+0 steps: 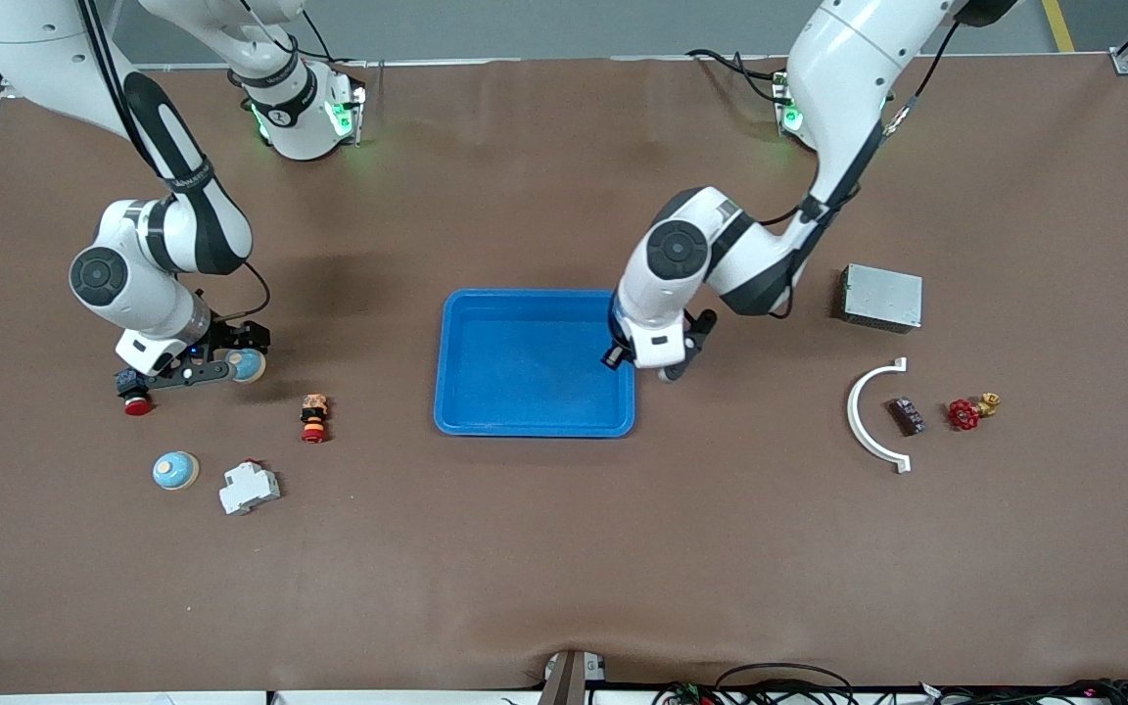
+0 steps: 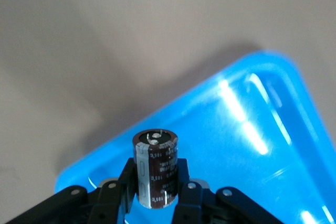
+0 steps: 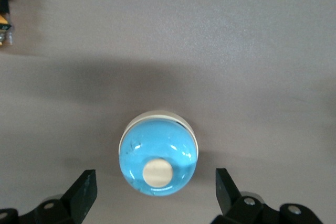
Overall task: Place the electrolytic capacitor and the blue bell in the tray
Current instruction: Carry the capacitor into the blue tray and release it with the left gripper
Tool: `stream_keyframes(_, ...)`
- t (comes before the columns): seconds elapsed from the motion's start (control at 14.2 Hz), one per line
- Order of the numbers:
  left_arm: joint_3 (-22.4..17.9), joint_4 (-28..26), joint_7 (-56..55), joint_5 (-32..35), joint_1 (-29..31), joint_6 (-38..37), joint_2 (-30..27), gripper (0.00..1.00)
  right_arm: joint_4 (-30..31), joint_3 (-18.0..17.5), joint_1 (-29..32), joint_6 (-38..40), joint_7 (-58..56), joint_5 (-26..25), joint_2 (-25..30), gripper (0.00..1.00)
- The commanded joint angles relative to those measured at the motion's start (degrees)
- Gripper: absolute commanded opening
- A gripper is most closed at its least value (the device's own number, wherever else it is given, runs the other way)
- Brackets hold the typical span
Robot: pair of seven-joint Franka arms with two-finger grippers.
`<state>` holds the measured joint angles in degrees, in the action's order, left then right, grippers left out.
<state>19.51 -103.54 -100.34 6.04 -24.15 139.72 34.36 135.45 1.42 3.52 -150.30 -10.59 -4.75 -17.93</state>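
The blue tray [image 1: 525, 364] lies mid-table and also shows in the left wrist view [image 2: 252, 140]. My left gripper [image 1: 666, 369] is shut on the electrolytic capacitor [image 2: 156, 169], a dark brown can with a silver stripe. It holds the capacitor on its side in the air over the tray's rim toward the left arm's end. My right gripper [image 1: 247, 344] is open, fingers wide apart, low over a blue bell [image 1: 249, 366]. That bell [image 3: 158, 153] sits on the table with its beige knob up, touching neither finger. A second blue bell [image 1: 175, 471] lies nearer the front camera.
Toward the right arm's end lie an orange-black push button [image 1: 314, 417], a white breaker [image 1: 249, 488] and a red-capped button [image 1: 137, 403]. Toward the left arm's end lie a grey metal box [image 1: 882, 297], a white curved piece [image 1: 866, 416], a dark block [image 1: 907, 416] and a red valve [image 1: 967, 413].
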Motion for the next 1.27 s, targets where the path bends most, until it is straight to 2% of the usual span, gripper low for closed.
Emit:
stream_keyframes(0.0,-0.3,1.7,-2.3,0.6,-2.0,1.9,2.2,0.0,0.4,-0.1,0.1,-3.0,0.0,-1.2,-1.3,1.0)
stream_keyframes(0.21,-0.3,1.6,-2.3,1.0,-3.3,3.7,3.8,0.0,0.4,-0.1,-0.1,-3.4,0.0,-1.2,-1.8,1.0)
stream_keyframes(0.28,-0.3,1.6,-2.3,1.1,-3.2,3.7,4.0,0.39,0.4,-0.1,0.0,-4.1,0.0,-1.2,-2.1,1.0)
stream_keyframes(0.35,-0.3,1.5,-2.4,1.0,-3.2,3.7,4.1,0.99,0.4,-0.1,0.0,-4.4,0.0,-1.2,-2.5,1.0)
stream_keyframes(0.63,-0.4,1.3,-3.5,1.2,-2.1,2.8,1.0,1.0,0.4,-0.1,0.0,-4.3,0.0,-1.2,-2.5,1.0)
stream_keyframes(0.7,-1.0,1.2,-3.3,1.3,-2.0,2.0,-0.2,1.0,0.3,-0.1,0.0,-4.3,0.0,-1.2,-2.5,0.81)
stream_keyframes(0.84,-2.3,1.9,-3.1,3.7,-0.9,-0.6,-2.4,1.0,0.3,-0.1,-0.1,-4.3,-0.3,-1.2,-2.5,0.5)
stream_keyframes(0.91,-2.5,2.5,-3.0,7.6,-0.6,-2.6,-3.2,1.0,0.3,-0.1,-0.1,-4.3,-0.7,-1.2,-2.5,0.39)
stream_keyframes(0.98,-2.8,3.3,-2.6,10.9,0.8,-4.8,-4.2,1.0,0.3,-0.1,-0.1,-4.3,-0.8,-1.2,-2.5,0.35)
stream_keyframes(1.12,-2.5,3.5,1.7,12.0,4.5,-7.2,-5.8,1.0,0.3,-0.2,-0.2,-3.9,-0.8,-1.2,-2.4,0.18)
stream_keyframes(1.2,-2.5,3.2,5.4,11.9,6.5,-7.9,-6.5,1.0,0.3,-0.2,-0.3,-3.5,-0.7,-1.2,-2.2,0.15)
